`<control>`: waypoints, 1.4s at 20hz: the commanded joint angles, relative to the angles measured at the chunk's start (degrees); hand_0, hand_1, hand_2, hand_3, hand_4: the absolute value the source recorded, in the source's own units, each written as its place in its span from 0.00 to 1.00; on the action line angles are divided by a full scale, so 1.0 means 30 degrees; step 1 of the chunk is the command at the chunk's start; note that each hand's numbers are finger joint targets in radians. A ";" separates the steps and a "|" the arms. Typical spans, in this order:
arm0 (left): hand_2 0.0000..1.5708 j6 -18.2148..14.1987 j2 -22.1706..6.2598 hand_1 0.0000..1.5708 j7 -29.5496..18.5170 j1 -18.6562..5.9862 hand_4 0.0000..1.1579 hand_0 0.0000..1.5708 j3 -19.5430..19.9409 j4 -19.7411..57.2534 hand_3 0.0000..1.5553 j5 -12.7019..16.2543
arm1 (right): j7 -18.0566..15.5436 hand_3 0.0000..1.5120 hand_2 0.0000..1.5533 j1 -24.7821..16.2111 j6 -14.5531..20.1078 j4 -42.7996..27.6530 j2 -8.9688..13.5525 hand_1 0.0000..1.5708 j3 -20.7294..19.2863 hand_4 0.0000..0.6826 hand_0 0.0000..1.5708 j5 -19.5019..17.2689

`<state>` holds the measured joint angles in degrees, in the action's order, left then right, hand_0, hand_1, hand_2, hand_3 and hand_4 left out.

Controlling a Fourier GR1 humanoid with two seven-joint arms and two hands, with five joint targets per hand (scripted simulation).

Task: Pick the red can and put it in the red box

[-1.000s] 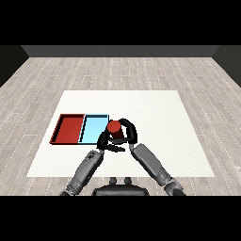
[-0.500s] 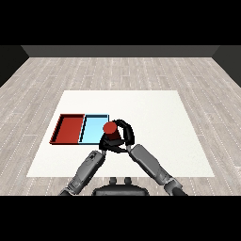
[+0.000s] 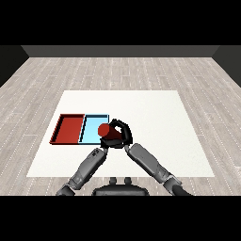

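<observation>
Where the right forearm rises from the lower right corner, its right hand (image 3: 121,133) curls round the red can (image 3: 105,130), tipped toward the light blue tray (image 3: 92,123). Can: held over that tray's right edge, top facing left. Red tray (image 3: 69,129): touching the light blue tray's left side, on the white bench (image 3: 155,113). Left hand (image 3: 104,145): just below the can, mostly hidden; finger state cannot be told.

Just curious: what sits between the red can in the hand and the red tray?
In the head view, the light blue tray lies between the red can and the red tray.
</observation>
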<state>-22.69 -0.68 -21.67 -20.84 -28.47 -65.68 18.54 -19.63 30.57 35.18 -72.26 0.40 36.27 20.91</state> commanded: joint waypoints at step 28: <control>0.98 -0.5411 0.0218 1.00 0.0238 -0.0400 0.97 1.00 -0.0033 -0.0230 0.94 -0.1287 | 0.0810 0.00 0.00 0.0924 -0.0216 -0.0181 -0.0130 0.00 -0.0291 0.00 0.00 0.0067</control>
<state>-37.65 -0.42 -18.93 -22.73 -27.75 -65.15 15.15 -17.95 31.26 34.19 -73.19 0.20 36.35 20.29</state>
